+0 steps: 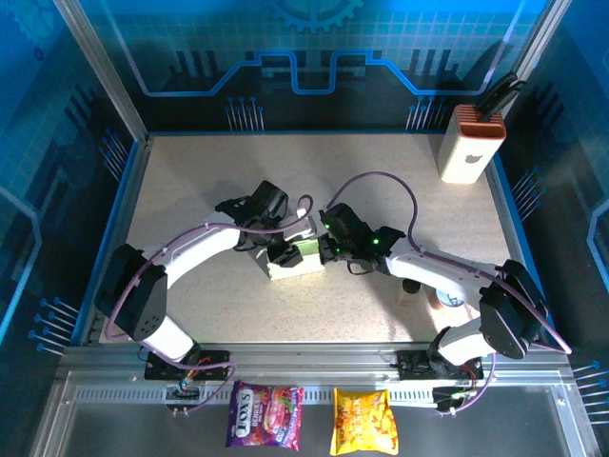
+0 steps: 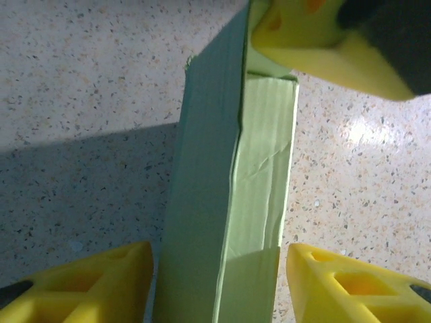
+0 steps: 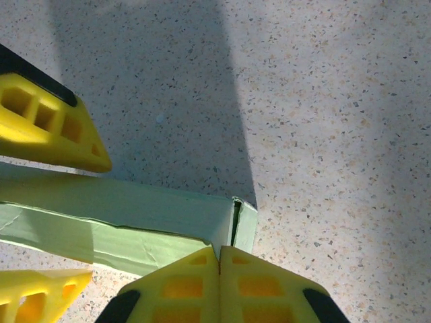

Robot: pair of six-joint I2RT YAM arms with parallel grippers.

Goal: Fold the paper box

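Observation:
The paper box is pale green card, folded into a long shallow shape, lying mid-table. In the left wrist view the box runs up between the yellow fingers of my left gripper. That gripper straddles it, open, with a thin gap on each side. My right gripper is shut, and its joined tips press on the corner at the end of the box, beside a slightly gaping end flap. From above, the left gripper and right gripper sit at opposite ends of the box.
A white block with an orange ribbed top stands at the back right corner. Two snack packets lie on the front rail below the table. Blue enclosure walls ring the speckled tabletop.

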